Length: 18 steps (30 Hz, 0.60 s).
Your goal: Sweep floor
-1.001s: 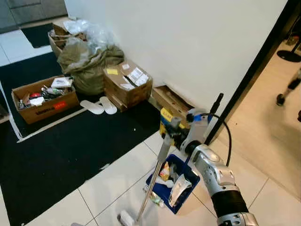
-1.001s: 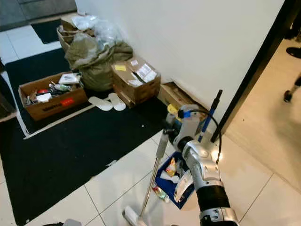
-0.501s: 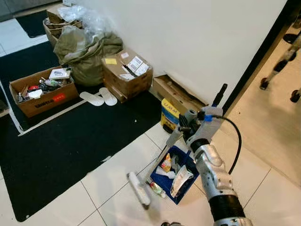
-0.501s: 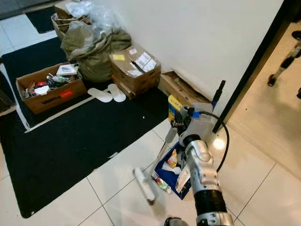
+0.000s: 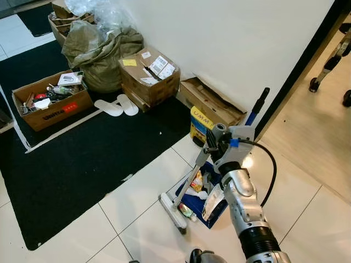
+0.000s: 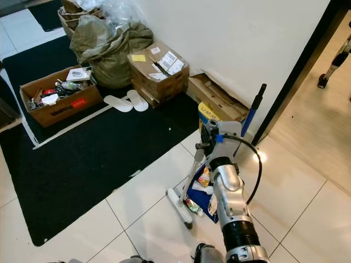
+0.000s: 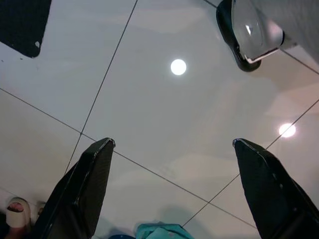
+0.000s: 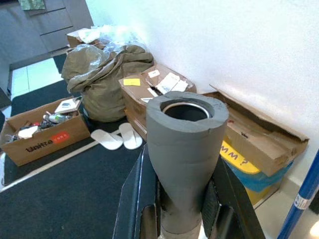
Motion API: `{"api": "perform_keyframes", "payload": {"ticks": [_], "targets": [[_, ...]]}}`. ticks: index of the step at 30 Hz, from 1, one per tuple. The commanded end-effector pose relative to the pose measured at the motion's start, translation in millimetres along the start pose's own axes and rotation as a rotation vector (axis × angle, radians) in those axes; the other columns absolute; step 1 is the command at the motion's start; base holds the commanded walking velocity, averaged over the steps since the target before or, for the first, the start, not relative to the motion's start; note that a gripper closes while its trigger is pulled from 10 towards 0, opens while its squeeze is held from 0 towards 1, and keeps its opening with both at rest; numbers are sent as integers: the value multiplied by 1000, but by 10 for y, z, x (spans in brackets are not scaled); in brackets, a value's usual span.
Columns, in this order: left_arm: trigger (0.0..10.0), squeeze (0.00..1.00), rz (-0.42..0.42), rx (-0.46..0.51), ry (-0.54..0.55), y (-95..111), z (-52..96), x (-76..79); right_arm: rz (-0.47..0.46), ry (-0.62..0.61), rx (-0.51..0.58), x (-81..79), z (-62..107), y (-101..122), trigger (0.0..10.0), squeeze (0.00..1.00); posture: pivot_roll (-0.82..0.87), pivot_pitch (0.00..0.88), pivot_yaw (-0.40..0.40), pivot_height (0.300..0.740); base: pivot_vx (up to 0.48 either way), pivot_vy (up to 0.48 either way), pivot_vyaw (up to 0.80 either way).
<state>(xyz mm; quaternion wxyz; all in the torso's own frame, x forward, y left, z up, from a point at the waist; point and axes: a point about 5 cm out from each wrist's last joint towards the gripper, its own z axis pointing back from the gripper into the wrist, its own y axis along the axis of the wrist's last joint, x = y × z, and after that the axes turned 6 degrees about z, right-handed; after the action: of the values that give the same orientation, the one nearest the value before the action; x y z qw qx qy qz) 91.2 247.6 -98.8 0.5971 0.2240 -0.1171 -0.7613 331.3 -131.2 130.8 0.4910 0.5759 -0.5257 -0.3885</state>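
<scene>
My right gripper (image 5: 215,143) is shut on the grey foam grip of a broom (image 8: 185,149), its black fingers (image 8: 137,199) flanking the handle. The metal shaft slants down to the broom head (image 5: 173,212), which lies on the white tile just left of a blue dustpan (image 5: 211,216). The dustpan holds wrappers and other litter (image 6: 204,178). My left gripper (image 7: 174,189) hangs open over bare white tile, nothing between its fingers (image 7: 84,184).
A blue pole with a black grip (image 5: 255,112) leans at the wall corner. A yellow box (image 5: 202,125), cardboard boxes (image 5: 148,76), an olive sack (image 5: 96,52) and white slippers (image 5: 118,105) line the wall beside a black mat (image 5: 82,159). A leg (image 5: 329,60) shows far right.
The broom head has slid across the tile toward the blue dustpan and now lies beside it. The head camera has shifted, so the whole scene sits differently.
</scene>
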Motion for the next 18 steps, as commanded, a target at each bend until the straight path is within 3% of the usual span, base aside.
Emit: {"api": "perform_keyframes", "payload": {"ticks": [1, 3, 6, 18], "targets": [[10000, 0, -11, -47, -2, -153, 51, -25, 5, 5, -5, -30, 20, -37, 10000, 0, 39, 275, 32, 740, 0, 0, 0], [10000, 0, -10, -47, -2, -157, 53, -29, 27, -1, 29, -23, 16, -5, 10000, 0, 44, 278, 34, 740, 0, 0, 0], [10000, 0, -9, -45, 0, -169, 61, -39, 132, -5, 128, 18, -41, 153, 10000, 0, 47, 277, 38, 740, 0, 0, 0], [10000, 0, -12, -23, 0, -117, 51, -66, 200, -1, 217, 60, -95, 285, 10000, 0, 45, 272, 44, 740, 0, 0, 0]]}}
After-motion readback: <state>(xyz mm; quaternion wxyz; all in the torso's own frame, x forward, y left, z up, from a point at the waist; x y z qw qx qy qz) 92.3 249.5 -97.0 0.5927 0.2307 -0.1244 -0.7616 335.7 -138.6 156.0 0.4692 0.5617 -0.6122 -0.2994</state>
